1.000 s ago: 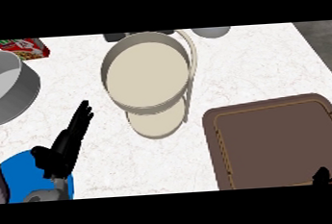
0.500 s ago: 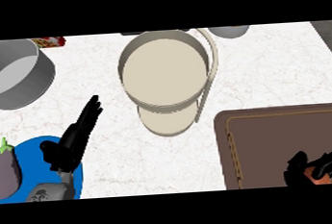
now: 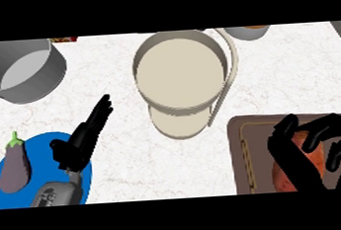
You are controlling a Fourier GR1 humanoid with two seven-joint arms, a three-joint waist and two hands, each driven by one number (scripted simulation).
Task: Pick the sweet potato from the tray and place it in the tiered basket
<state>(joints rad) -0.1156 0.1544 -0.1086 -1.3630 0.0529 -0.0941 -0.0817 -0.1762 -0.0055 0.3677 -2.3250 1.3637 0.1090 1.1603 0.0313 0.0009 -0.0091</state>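
Now, right hand [image 3: 307,145] curls round the sweet potato [image 3: 302,164], lifted off the tray [image 3: 241,152] | left hand [image 3: 83,137] is at the edge of the blue plate [image 3: 36,145] beside the eggplant [image 3: 14,166] | carry and drop remain | tiered basket [image 3: 178,69] ahead-left, bare counter [image 3: 132,154] between; watch its handle, grey pot [image 3: 20,69] well apart.

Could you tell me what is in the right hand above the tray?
An orange sweet potato is held above the brown tray in the right hand, whose curled fingers wrap it. The hand covers most of it, so its full shape stays hidden.
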